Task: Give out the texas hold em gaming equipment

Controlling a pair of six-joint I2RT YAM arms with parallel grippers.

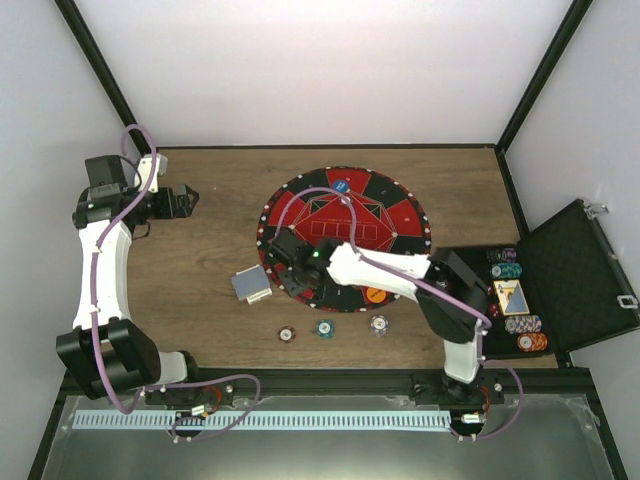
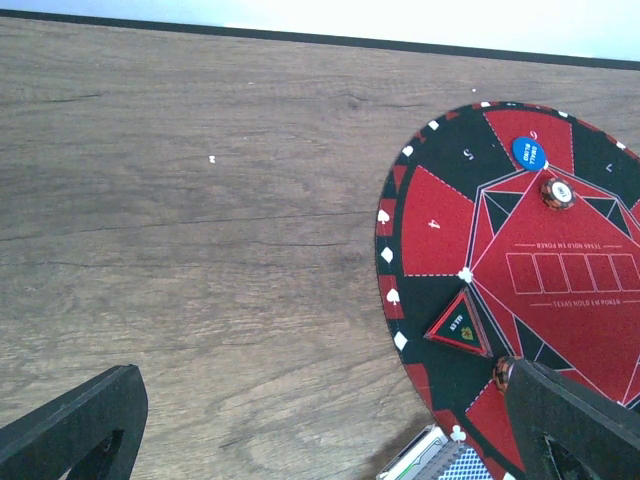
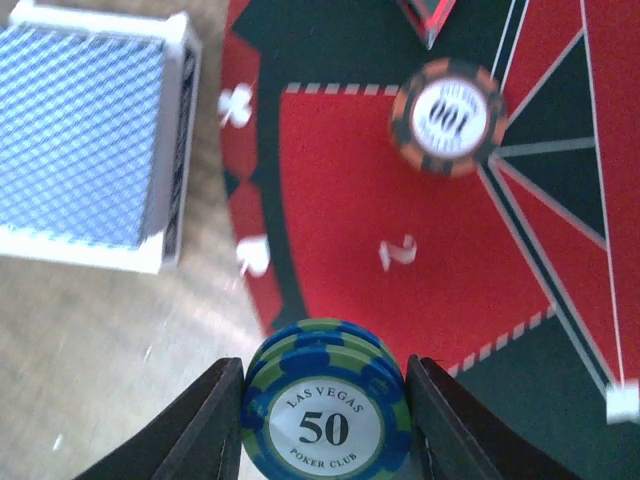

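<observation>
Chip (image 3: 325, 405), blue-green striped edge, 50 face; between right jaws

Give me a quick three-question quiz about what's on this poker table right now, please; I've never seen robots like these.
1. Multiple choice: what number is printed on the chip gripped between the right arm's jaws? A) 25 B) 50 C) 100
2. True or false: the left arm's jaws are holding a playing card.
3. Count: seen from above, how many loose chips lie on the bare table between the round mat and the arm bases?
Key: 1 B. 2 False: they stand open and empty. 3 Three.
</observation>
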